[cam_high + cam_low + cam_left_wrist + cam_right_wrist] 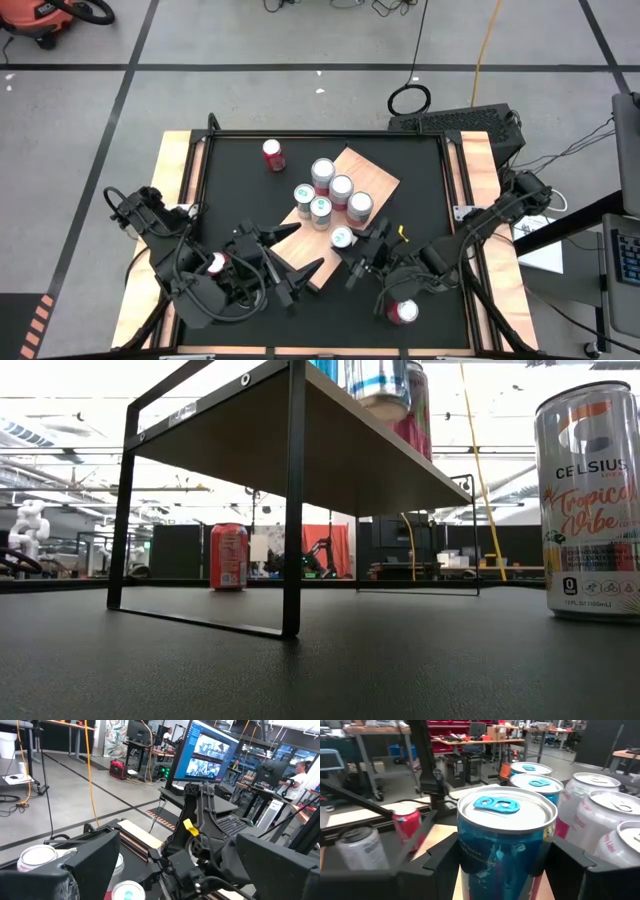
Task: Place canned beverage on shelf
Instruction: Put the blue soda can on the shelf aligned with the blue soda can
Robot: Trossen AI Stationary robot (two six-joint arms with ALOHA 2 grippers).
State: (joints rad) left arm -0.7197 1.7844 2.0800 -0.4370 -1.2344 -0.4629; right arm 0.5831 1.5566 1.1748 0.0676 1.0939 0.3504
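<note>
High view: you are looking at the shelf, a tan board lying diagonally across the black table, carrying five upright cans, while the right gripper is clasping a blue can at the board's near edge beside that cluster, likely so it joins the row without crowding it. The left gripper is waiting just off the board's near corner with fingers spread, holding nothing. A red can is standing apart on the far tabletop, and two more cans are sitting near the arms' bases. Low view: you are seeing the shelf from beneath, raised on a black frame; a Celsius can is standing on the table at the right, presumably awaiting its turn. Left wrist view: you are facing the other arm past wide-set fingers. Right wrist view: the fingers are pinching the blue can on both flanks, upright, its neighbours standing close alongside.
</note>
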